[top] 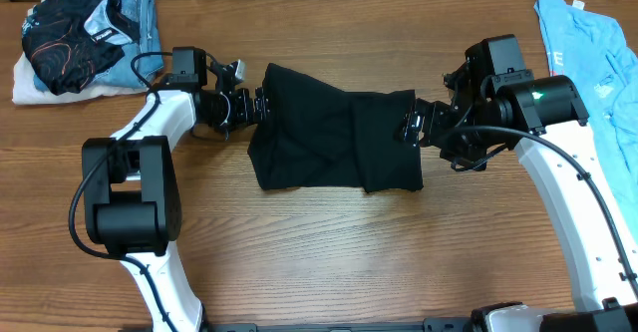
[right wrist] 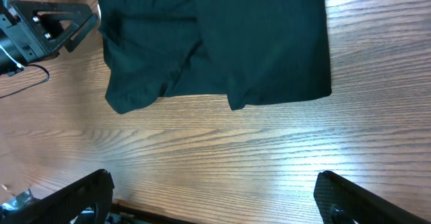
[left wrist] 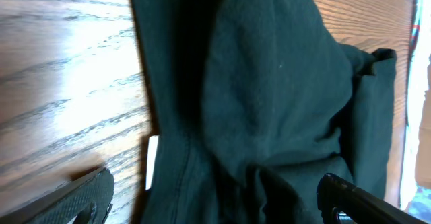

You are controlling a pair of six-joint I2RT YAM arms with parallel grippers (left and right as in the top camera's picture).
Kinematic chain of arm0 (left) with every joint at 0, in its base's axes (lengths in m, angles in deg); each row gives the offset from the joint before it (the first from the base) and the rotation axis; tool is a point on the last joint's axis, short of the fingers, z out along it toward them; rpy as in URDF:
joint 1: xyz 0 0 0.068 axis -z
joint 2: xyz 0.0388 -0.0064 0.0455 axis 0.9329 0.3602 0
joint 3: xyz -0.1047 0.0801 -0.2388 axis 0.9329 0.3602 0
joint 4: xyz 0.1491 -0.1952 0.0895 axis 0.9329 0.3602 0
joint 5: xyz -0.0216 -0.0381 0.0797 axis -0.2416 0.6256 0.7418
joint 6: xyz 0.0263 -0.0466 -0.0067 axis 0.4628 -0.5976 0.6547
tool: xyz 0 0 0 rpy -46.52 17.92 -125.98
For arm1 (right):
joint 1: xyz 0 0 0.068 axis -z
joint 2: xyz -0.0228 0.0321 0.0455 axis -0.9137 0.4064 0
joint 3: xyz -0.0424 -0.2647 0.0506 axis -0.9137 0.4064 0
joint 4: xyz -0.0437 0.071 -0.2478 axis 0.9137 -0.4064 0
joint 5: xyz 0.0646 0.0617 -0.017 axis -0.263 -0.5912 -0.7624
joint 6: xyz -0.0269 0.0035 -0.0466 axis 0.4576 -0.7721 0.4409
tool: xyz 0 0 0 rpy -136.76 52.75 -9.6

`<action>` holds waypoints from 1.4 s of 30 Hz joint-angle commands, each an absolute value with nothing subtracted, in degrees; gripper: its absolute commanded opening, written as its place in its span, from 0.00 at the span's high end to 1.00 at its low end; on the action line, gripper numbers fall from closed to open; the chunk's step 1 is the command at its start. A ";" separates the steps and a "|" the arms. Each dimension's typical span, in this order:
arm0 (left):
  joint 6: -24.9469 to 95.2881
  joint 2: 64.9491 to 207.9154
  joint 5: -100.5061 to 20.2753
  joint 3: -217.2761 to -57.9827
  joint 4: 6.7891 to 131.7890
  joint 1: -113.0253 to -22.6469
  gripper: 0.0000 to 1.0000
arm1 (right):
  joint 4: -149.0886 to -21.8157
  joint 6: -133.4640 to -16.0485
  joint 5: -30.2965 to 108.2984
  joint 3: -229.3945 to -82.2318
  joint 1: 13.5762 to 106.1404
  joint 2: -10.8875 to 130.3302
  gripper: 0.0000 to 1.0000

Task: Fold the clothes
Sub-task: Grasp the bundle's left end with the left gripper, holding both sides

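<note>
Progress approx. midway on one item, by the look of it: soft black fabric garment (top: pixel 334 138) lying at centre of brown wood-grain table (top: pixel 329 272), already gathered into rough rectangle w/ one layer lapped over on right side, but edges uneven, bottom-left corner sticking out, creases across middle, so prob. at least one more fold plus squaring-up left. At far-left corner, heaped pile of clothes (top: pixel 75 38) (black-and-white top over blue denim and sth white), looking bunched, not neatly folded; at far-right edge, light blue T-shirt (top: pixel 588 53) spread loose, not yet folded as far as visible. Most of job judged outstanding. Left gripper (top: pixel 247 107) at garment's left edge, fingers spread wide w/ black cloth lying between them in wrist view, not pinched. Right gripper (top: pixel 414 126) at garment's right edge in overhead; fingers wide apart too, only bare wood between them in own wrist view, nothing held. Hard to make out: type of garment, w/ no sleeves or legs distinguishable and black on black hiding layer count. Small white patch (left wrist: pixel 151 160) at cloth's edge in left wrist view, maybe a label, can't tell. Blue T-shirt cut off by frame at right; pile partly cut at top-left. Contact btwn right fingertips and cloth hidden under arm in overhead.
</note>
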State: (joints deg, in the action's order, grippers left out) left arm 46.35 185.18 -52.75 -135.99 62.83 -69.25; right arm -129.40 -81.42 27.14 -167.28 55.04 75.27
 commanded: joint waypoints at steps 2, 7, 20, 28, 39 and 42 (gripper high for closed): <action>46.88 190.80 -53.01 -135.38 65.17 -68.22 0.00 | -129.29 -81.44 27.73 -168.15 54.75 74.68 0.00; 47.20 193.05 -53.01 -135.38 66.66 -66.49 0.00 | -129.26 -81.47 27.73 -168.15 54.75 74.68 0.00; 48.51 193.49 -53.91 -135.38 70.44 -64.28 0.00 | -128.87 -81.47 27.73 -168.15 54.75 74.68 0.00; 47.99 193.49 -51.35 -135.38 69.13 -62.25 0.21 | -129.61 -81.42 27.76 -168.15 54.75 74.68 0.00; 44.51 193.47 -45.95 -135.40 70.13 -63.50 0.96 | -129.92 -81.42 27.76 -168.15 54.75 74.68 0.00; 43.68 193.45 -41.71 -135.92 73.37 -65.09 0.96 | -129.96 -81.42 27.78 -168.15 54.75 74.68 0.00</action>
